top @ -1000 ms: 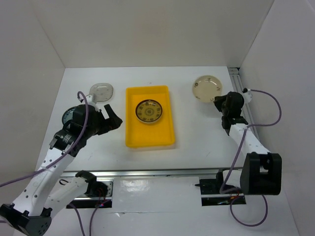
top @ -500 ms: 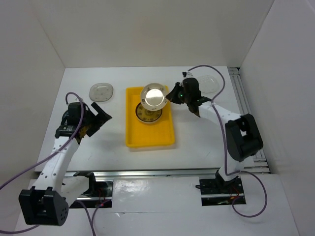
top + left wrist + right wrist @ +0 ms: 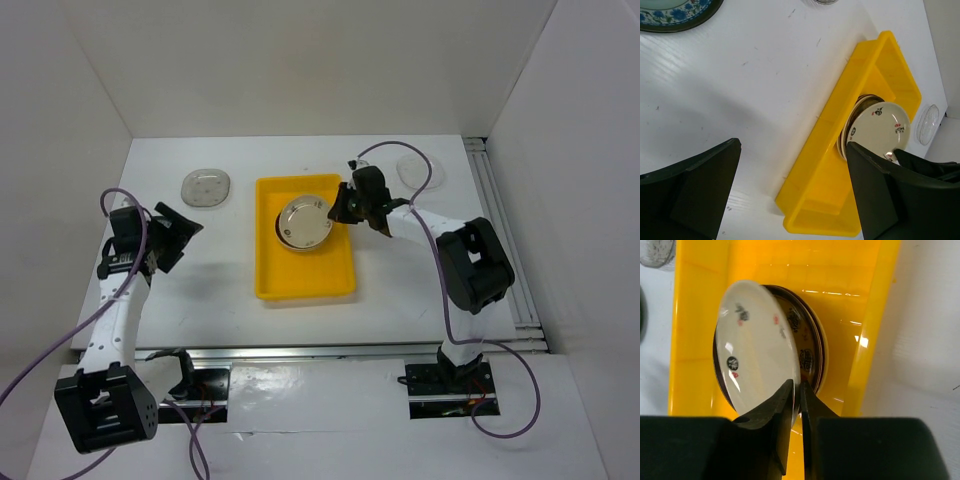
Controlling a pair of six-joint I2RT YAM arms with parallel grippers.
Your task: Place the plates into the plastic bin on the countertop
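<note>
The yellow plastic bin sits mid-table and holds a brown-gold patterned plate. My right gripper is just opening at the rim of a cream plate with dark marks, letting it go on the patterned plate; this shows in the right wrist view, with the cream plate leaning left. My left gripper is open and empty, left of the bin; its wrist view shows the bin and the cream plate. A white-grey plate lies far left. A clear glass plate lies far right.
A blue-patterned plate shows at the top left of the left wrist view. White walls enclose the countertop on three sides. A metal rail runs along the right edge.
My right gripper has lowered the cream plate into the bin, onto the patterned plate. My left arm has drawn back to the left, away from the bin.
</note>
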